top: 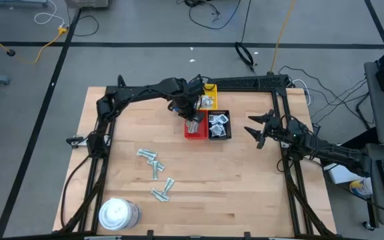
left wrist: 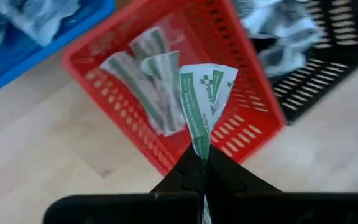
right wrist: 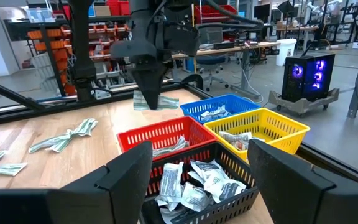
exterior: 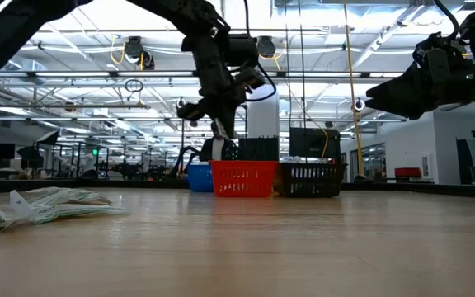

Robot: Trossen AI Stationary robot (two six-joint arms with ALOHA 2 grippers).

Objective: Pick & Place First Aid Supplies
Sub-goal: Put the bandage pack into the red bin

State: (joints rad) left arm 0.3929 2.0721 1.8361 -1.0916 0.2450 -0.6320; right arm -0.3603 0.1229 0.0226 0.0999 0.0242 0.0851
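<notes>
My left gripper [top: 193, 122] is over the red tray [top: 193, 132], shut on a narrow white-and-green wrapped packet [left wrist: 205, 93]. Other strips of this kind lie in the red tray [left wrist: 148, 81]. White square packets fill the black tray [right wrist: 197, 180] beside it. More first aid supplies lie loose on the wood at the table's left [top: 153, 163] and nearer the front [top: 163, 191]. My right gripper [top: 255, 130] waits open and level at the table's right, its fingers [right wrist: 126, 174] framing the trays. My left gripper pinches one end of the packet [left wrist: 199, 146] between its two fingertips [left wrist: 185, 174]. The fingers slant steeply down from above. The rest of the packet sticks out past the tips and hangs, slightly curled, clear above the red tray [right wrist: 160, 135].
A yellow tray [right wrist: 260, 129] and a blue tray [right wrist: 219, 107] with packets stand just behind the red and black ones. A big round white tub [top: 117, 213] sits at the table's front left. Bare wood lies between the loose packets and the trays.
</notes>
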